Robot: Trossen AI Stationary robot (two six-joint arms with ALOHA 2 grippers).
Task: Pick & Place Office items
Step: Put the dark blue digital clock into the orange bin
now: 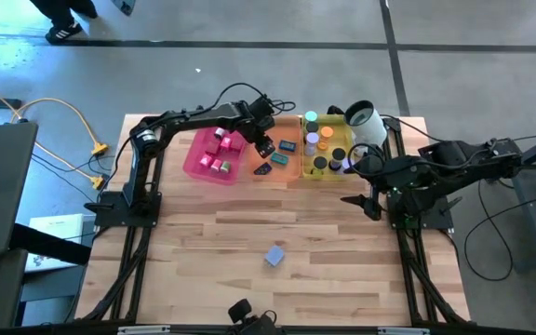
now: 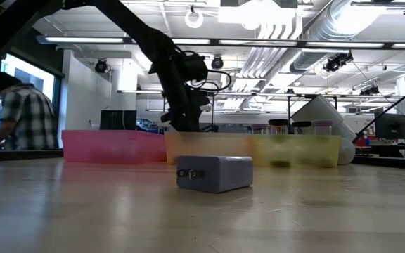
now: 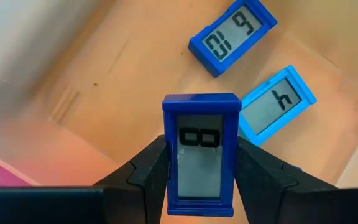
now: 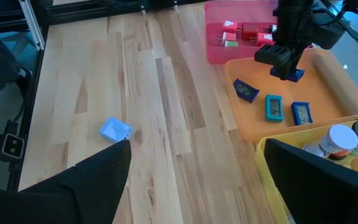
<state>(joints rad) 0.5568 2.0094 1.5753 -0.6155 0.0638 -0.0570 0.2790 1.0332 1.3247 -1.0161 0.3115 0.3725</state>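
Pinching blue timer [image 3: 200,154] in left gripper [image 3: 201,180] over orange tray [image 1: 287,166].
Long axis runs along my fingers, display facing camera; right gripper [image 4: 191,162] spread.

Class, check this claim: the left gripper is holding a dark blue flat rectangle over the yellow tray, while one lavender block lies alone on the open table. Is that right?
Not quite. The left gripper is shut on the dark blue flat rectangle over the orange tray, not the yellow one; the right wrist view shows this. The rest stands: the lavender block lies alone on the table.
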